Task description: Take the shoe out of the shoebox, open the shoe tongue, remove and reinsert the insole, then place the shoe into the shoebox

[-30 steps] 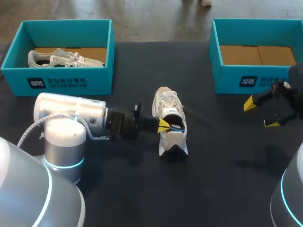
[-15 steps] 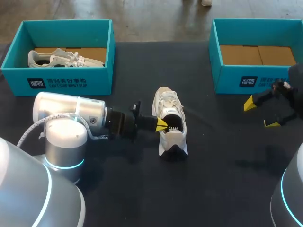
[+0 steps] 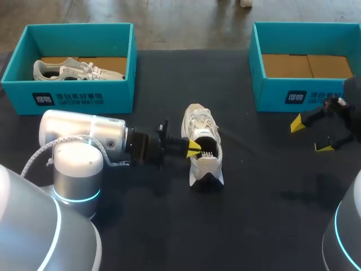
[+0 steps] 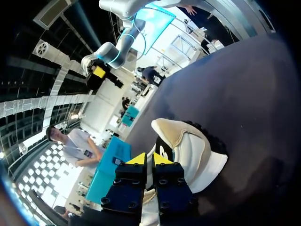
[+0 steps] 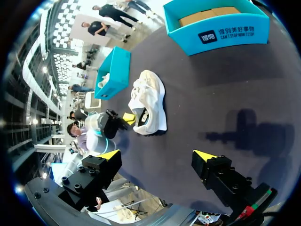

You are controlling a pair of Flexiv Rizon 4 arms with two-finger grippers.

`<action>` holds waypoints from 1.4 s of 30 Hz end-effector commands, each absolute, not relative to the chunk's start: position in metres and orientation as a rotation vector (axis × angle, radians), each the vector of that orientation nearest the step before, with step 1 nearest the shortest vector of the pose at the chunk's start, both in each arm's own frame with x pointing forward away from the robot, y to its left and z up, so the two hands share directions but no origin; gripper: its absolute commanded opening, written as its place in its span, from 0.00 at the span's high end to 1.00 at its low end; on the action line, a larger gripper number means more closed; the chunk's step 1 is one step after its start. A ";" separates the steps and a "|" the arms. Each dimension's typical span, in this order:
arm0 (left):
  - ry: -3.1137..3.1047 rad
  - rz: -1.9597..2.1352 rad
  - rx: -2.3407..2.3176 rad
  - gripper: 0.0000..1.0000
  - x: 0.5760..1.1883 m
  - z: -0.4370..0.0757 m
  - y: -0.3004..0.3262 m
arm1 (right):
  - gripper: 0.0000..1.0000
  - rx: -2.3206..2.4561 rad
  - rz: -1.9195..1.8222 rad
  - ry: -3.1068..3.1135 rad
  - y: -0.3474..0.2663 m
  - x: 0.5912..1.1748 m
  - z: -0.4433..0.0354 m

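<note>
The white shoe (image 3: pixel 202 132) stands upright on its sole in the middle of the dark bench (image 3: pixel 265 214), toe towards the far edge and heel towards the robot. The left pincer (image 3: pixel 194 149) comes in level from the shoe's left side. Its yellow tips are pressed close together at the rim of the shoe's opening, just over the dark inside. The left wrist view shows only a sliver between the fingers, and I cannot tell whether anything thin is caught there.

Well to the right of the shoe, the right pincer (image 3: pixel 309 135) hangs above the bench with its fingers spread wide and nothing between them.

Beyond the shoe to its left sits a teal shoebox (image 3: pixel 79 96) with another pale shoe (image 3: pixel 73 69) lying inside. Beyond the shoe to its right sits a second teal shoebox (image 3: pixel 293 96), showing its brown cardboard floor.
</note>
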State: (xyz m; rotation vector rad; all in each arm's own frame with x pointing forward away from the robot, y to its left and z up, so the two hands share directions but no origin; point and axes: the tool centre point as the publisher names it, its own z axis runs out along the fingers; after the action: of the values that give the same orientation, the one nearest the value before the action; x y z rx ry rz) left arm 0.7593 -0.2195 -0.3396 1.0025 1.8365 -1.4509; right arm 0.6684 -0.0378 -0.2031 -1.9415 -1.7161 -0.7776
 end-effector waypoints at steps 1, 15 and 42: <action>1.838 -1.434 1.010 0.11 0.754 -0.328 -0.210 | 0.00 -1.945 -0.775 -1.717 -0.037 0.668 -0.203; 1.828 -1.343 1.154 0.25 0.746 -0.287 -0.193 | 0.00 -1.945 -0.775 -1.717 -0.037 0.668 -0.203; 1.949 -1.031 1.769 0.77 0.742 -0.227 -0.169 | 0.00 -1.945 -0.775 -1.717 -0.037 0.668 -0.203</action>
State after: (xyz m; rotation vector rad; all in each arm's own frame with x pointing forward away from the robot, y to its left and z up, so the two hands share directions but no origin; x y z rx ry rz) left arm 0.7388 -0.1707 -0.2357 1.6159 1.8510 -1.1461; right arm 0.6683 -0.0378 -0.2030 -1.9415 -1.7161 -0.7776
